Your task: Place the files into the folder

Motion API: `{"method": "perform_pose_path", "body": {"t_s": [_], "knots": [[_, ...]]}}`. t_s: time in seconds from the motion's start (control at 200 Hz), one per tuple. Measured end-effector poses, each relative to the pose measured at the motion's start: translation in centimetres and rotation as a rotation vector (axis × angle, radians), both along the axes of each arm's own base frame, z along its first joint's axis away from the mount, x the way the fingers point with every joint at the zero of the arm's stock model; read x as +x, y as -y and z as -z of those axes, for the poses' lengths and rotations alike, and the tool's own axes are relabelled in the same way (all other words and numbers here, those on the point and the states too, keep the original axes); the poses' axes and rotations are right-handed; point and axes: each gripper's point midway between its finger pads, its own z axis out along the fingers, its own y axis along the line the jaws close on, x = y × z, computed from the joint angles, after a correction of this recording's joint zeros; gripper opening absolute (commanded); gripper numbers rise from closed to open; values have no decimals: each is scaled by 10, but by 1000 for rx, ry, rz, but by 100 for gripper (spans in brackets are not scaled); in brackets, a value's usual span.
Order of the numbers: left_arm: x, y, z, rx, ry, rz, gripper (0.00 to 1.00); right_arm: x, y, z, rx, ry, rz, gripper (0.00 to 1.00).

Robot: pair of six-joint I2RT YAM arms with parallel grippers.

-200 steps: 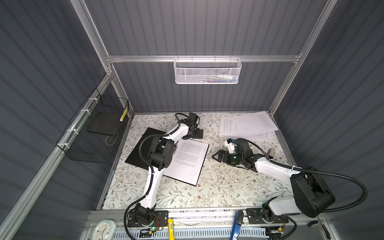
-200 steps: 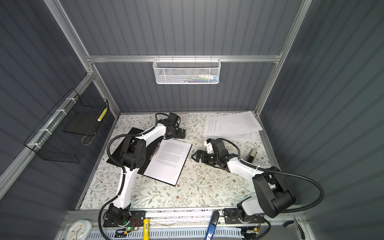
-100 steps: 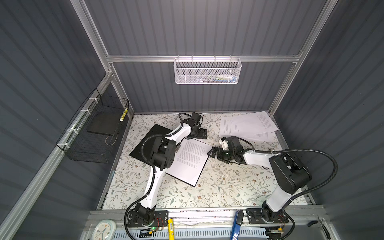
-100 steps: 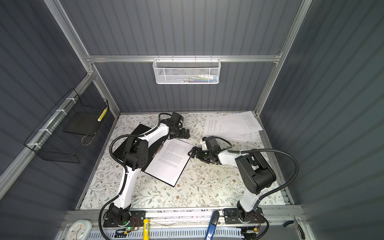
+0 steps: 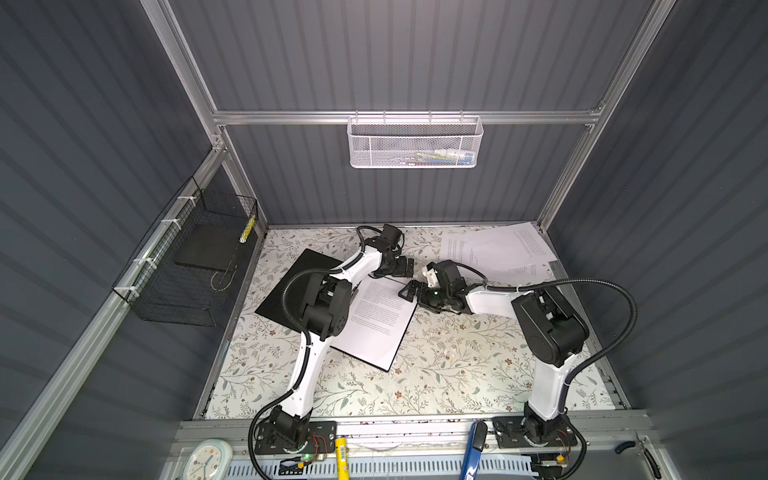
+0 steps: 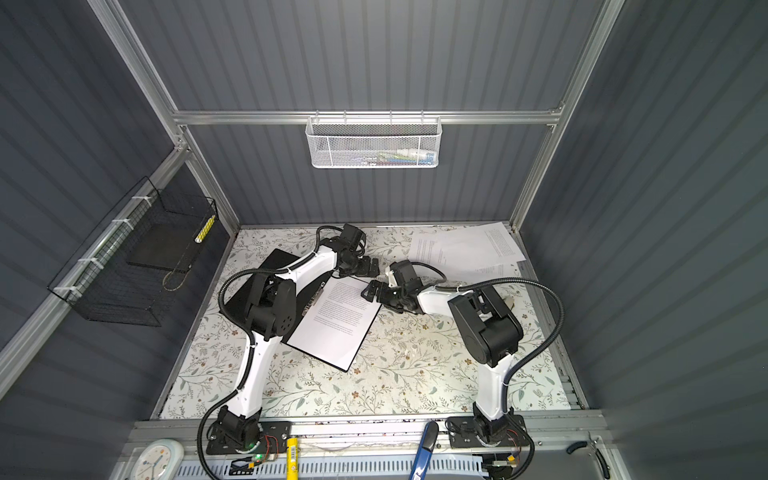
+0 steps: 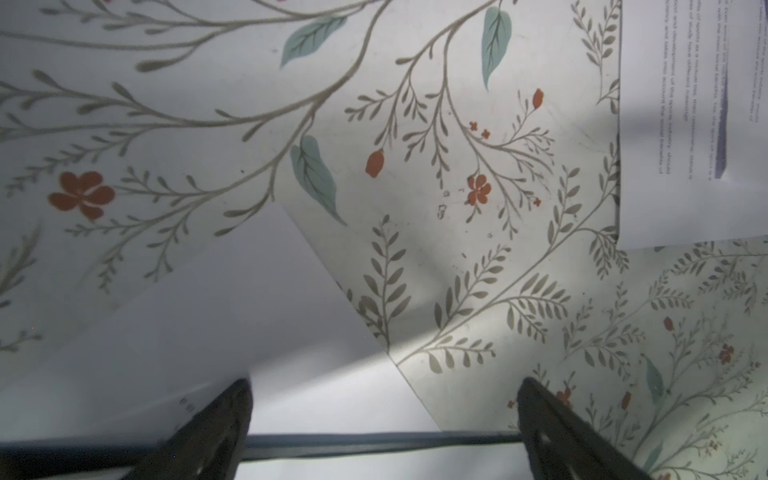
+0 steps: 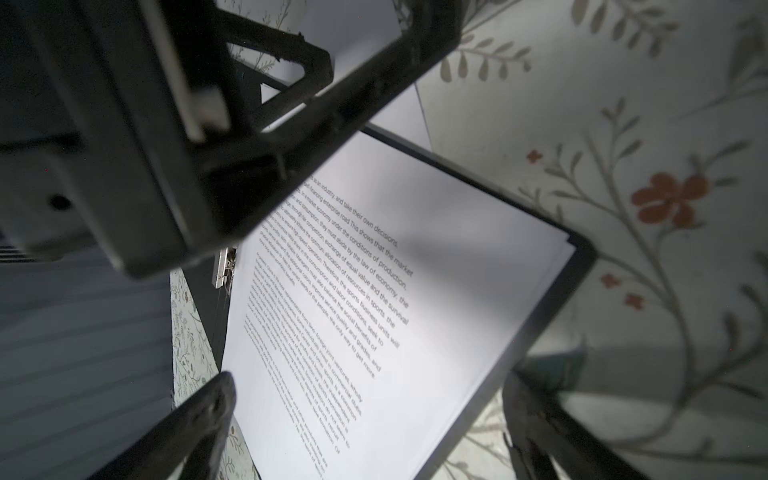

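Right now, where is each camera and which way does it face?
Top views: high in front, looking down on left arm, right arm, open folder, loose sheets.
Left wrist: over left gripper, facing down at floral tabletop; own fingertips show.
Right wrist: behind right gripper, facing printed sheet and left gripper; own fingertips show.
Shared: printed sheet, right wrist and top views.

Left arm (image 5: 308, 374), right arm (image 5: 548, 388): white links, black joints (image 5: 324, 309), ribbed black cables (image 5: 628, 309); left claw (image 7: 384, 390) seemingly matte black.
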Motion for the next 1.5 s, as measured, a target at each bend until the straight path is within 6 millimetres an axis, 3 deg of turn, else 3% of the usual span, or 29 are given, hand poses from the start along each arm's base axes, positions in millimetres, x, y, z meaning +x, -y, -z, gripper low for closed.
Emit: {"method": "perform_pose_path", "body": {"t_s": [0.395, 0.915, 1.221, 1.496], "knots": [[9, 8, -1, -33, -14, 20, 100, 1, -30, -1, 14, 8, -9, 99], [13, 15, -1, -53, 5, 46, 100, 8, -28, 0, -24, 33, 29, 99], [11, 6, -8, -180, -1, 50, 100, -5, -32, 1, -64, 51, -35, 99], [-8, 3, -20, -243, -78, 49, 100, -19, -23, -5, -115, 52, -80, 99]]}}
